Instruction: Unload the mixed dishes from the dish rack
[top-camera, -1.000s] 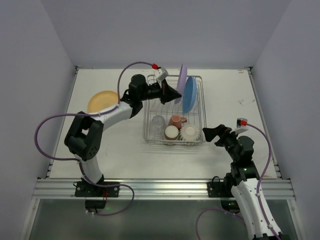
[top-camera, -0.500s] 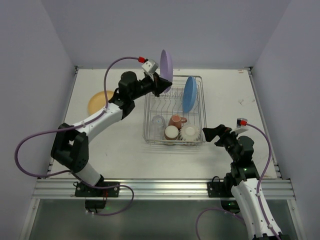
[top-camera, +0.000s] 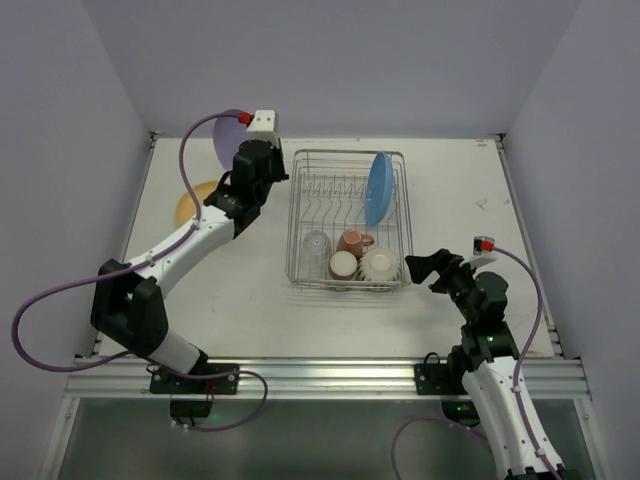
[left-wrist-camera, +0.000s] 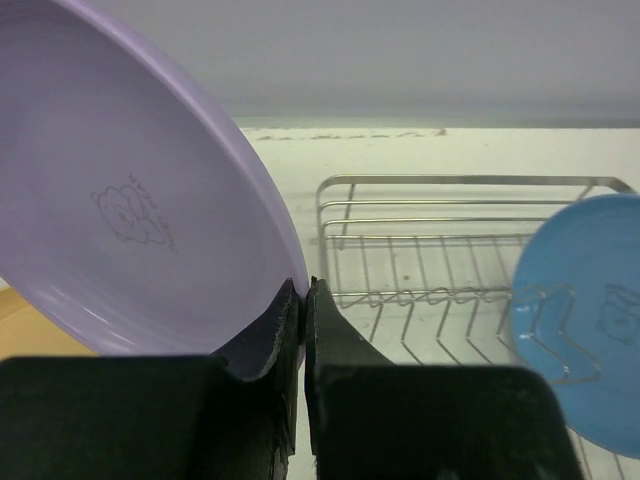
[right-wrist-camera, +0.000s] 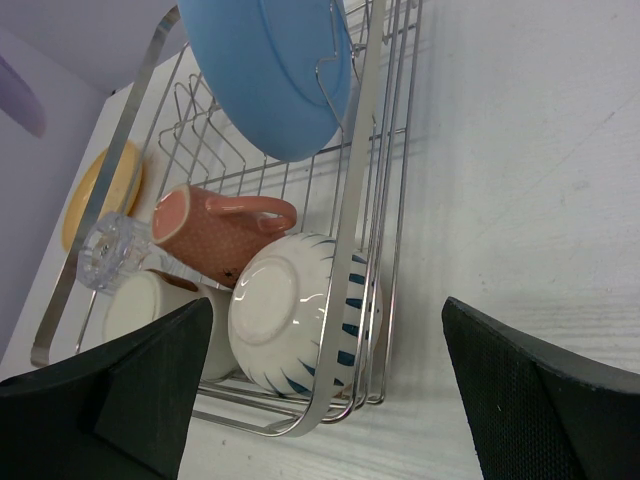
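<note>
**Unloading under way, by the look of it less than half done.** The yellow-orange plate (top-camera: 195, 203) lay flat on the table (top-camera: 250, 290), outside the dish rack (top-camera: 330, 190). The purple plate (left-wrist-camera: 130, 200) was out of its slot and in the air. The left gripper (left-wrist-camera: 303, 292) held it by the rim, jaws pressed together on the plate's edge. The plate stood on edge and fanned up and away to one side of those jaws, its printed face turned to the wrist camera. A sliver of the yellow-orange plate showed below it. The rack sat ahead of the jaws and off to their other side, clear of them. That plate appeared to need only setting down.

Five pieces remained in the rack. The blue plate (right-wrist-camera: 270, 70) stood upright among the tines at the far end. Crowded at the near end were the clear glass tumbler (right-wrist-camera: 110, 250), a reddish-brown cup (right-wrist-camera: 225, 232) on its side, a second cup (right-wrist-camera: 150, 305) and the cream ribbed bowl (right-wrist-camera: 290, 305).

The right gripper (top-camera: 421, 270) hovered just outside the rack's near right corner, jaws wide apart and holding nothing. The bowl, tipped with its foot toward those jaws, lay straight ahead between them, behind the rack's wire wall. The cups and tumbler sat beyond it, and the blue plate was farther off and higher.
</note>
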